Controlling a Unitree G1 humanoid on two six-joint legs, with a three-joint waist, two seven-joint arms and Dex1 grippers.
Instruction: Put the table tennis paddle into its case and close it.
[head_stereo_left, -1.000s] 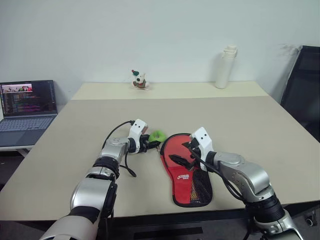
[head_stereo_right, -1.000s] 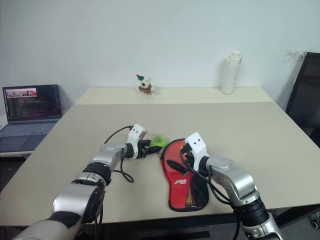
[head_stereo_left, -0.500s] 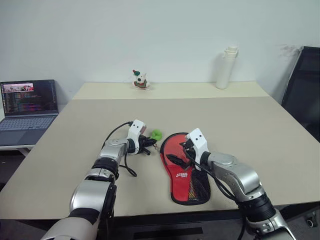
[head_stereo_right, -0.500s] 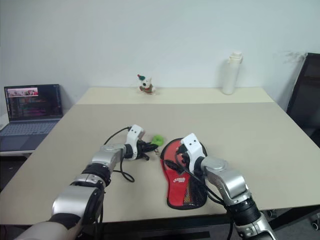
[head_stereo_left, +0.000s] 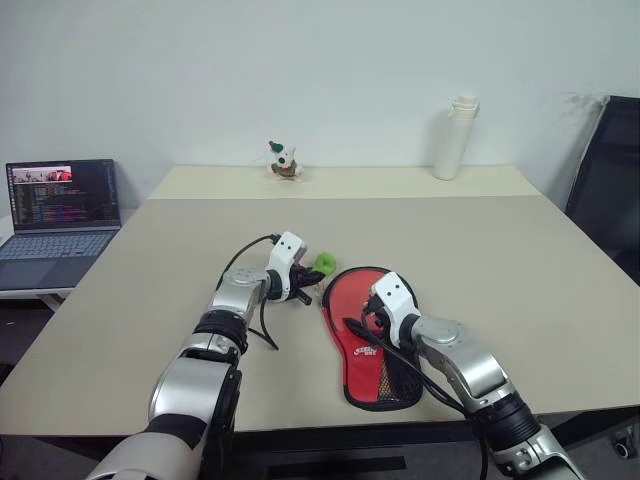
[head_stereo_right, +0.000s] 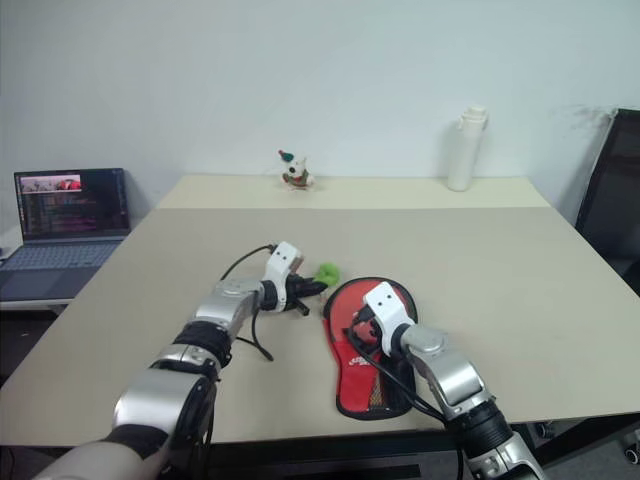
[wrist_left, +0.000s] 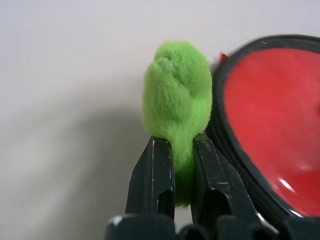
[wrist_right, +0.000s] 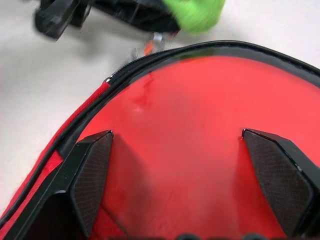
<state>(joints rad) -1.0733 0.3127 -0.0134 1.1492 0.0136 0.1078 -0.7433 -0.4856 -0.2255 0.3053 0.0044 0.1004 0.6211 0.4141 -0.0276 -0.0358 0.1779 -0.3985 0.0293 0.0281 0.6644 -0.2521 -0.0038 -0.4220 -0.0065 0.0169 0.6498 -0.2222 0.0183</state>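
The table tennis paddle (head_stereo_left: 356, 300) lies flat on the table with its red face up, tucked inside the red and black case (head_stereo_left: 398, 384). The case's mesh covers the handle end, and its zipper edge (wrist_right: 150, 57) runs round the head. A fuzzy green pull (wrist_left: 177, 95) sits just left of the case's far rim, and my left gripper (wrist_left: 173, 142) is shut on it. My right gripper (wrist_right: 176, 134) is open, with its pads (wrist_right: 92, 172) spread wide low over the red face. I cannot tell whether they touch it.
An open laptop (head_stereo_left: 60, 215) stands off the table's left edge. A small toy figure (head_stereo_left: 284, 160) and a white bottle (head_stereo_left: 452, 137) stand on the far strip of table. A black chair (head_stereo_left: 610, 185) is at the right.
My left gripper has shut on the green pull and drawn it slightly up and right, toward the case's rim. My right gripper has sunk lower over the red face, still open.
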